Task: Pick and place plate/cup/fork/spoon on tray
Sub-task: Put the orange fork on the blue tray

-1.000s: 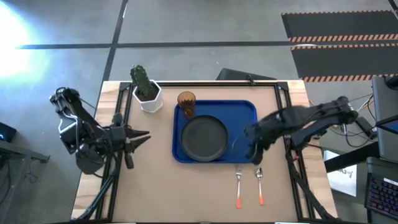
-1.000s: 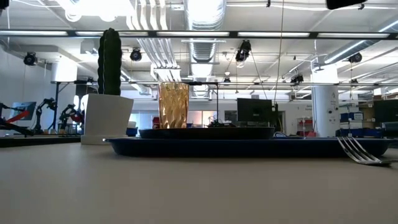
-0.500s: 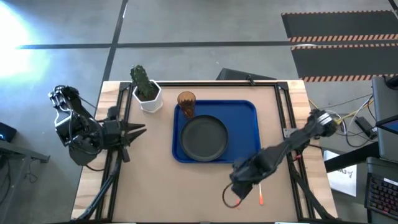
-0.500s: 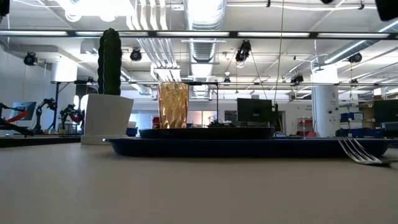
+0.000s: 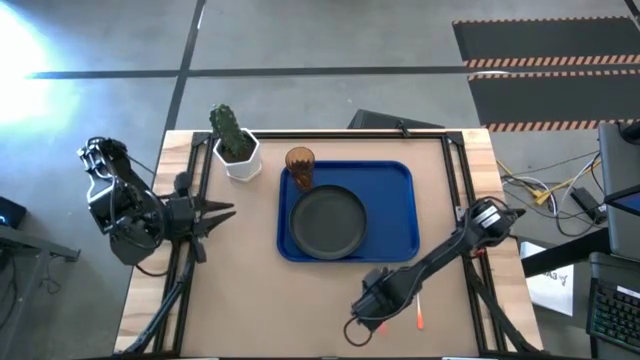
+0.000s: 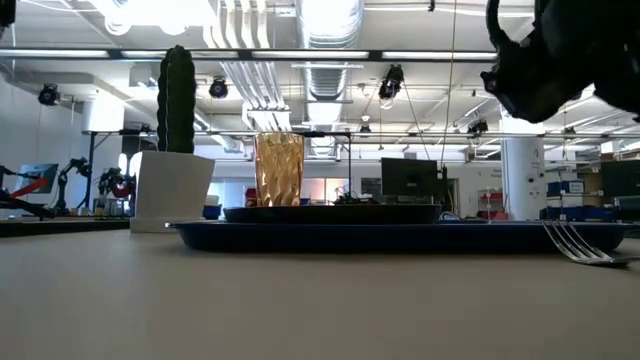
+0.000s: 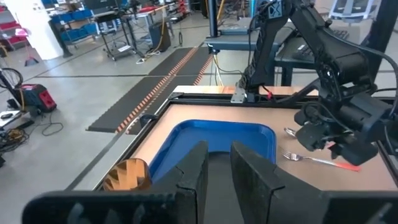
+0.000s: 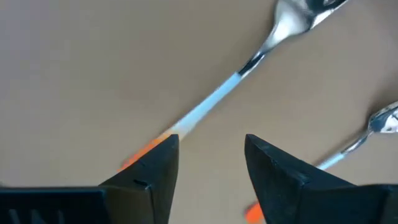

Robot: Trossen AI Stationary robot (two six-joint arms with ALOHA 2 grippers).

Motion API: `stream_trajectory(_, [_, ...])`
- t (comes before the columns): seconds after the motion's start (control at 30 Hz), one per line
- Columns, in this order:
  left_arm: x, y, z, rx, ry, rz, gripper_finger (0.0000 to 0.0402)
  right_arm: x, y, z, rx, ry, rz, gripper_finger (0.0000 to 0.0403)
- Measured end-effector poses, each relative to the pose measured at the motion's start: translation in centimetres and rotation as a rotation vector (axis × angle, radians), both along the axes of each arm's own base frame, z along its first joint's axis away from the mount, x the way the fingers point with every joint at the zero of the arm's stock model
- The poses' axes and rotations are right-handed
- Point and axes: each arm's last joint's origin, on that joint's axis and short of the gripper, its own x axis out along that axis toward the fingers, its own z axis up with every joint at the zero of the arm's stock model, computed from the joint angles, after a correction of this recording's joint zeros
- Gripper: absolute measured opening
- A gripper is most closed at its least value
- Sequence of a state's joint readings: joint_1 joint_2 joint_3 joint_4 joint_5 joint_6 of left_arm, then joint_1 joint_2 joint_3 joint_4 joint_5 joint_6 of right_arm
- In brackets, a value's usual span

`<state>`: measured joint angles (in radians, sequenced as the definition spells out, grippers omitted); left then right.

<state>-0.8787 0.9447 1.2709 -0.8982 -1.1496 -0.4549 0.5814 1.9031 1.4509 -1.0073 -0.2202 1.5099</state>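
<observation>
The blue tray (image 5: 400, 205) lies mid-table with the dark plate (image 5: 327, 220) and the amber cup (image 5: 299, 163) on it. The fork (image 8: 249, 68) and the spoon (image 8: 373, 127) lie flat on the table near the tray's near right corner. The spoon's orange handle (image 5: 418, 318) shows in the high view. My right gripper (image 8: 211, 162) is open, pointing down just above the fork's handle, and hides most of the fork from above (image 5: 368, 318). The fork's tines (image 6: 580, 245) show in the low view. My left gripper (image 5: 228, 211) waits at the table's left, slightly open and empty.
A white pot with a green cactus (image 5: 235, 150) stands at the far left of the tray. Bare tabletop (image 5: 250, 300) lies between the tray and the near edge. The right arm (image 5: 450, 250) slants across the table's right side.
My right gripper has gone from over the tray's right edge toward the table's near edge and down, and now stands over the fork. The fork, spoon, plate and cup have not moved.
</observation>
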Motion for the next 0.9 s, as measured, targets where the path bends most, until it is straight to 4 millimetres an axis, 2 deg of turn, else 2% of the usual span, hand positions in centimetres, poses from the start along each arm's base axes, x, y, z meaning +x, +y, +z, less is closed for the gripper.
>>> stream_trajectory(0.27, [-0.5, 0.5, 0.2, 0.002, -0.001, -0.017, 0.0052, -0.2, 0.3, 0.4, -0.175, -0.107, -0.232, 0.0211])
stream_trajectory(0.47, [-0.7, 0.8, 0.4, 0.014, -0.001, -0.021, 0.0052, -0.2, 0.6, 0.0, -0.197, -0.13, -0.346, 0.0212])
stream_trajectory(0.63, [-0.7, 0.9, 0.4, 0.015, -0.002, -0.022, 0.0052, -0.8, 0.7, -1.1, -0.223, -0.125, -0.495, 0.0212])
stream_trajectory(0.9, [-0.8, 1.0, 0.5, 0.013, -0.005, -0.022, 0.0052, -1.8, 1.1, -2.4, -0.22, -0.12, -0.631, 0.0209])
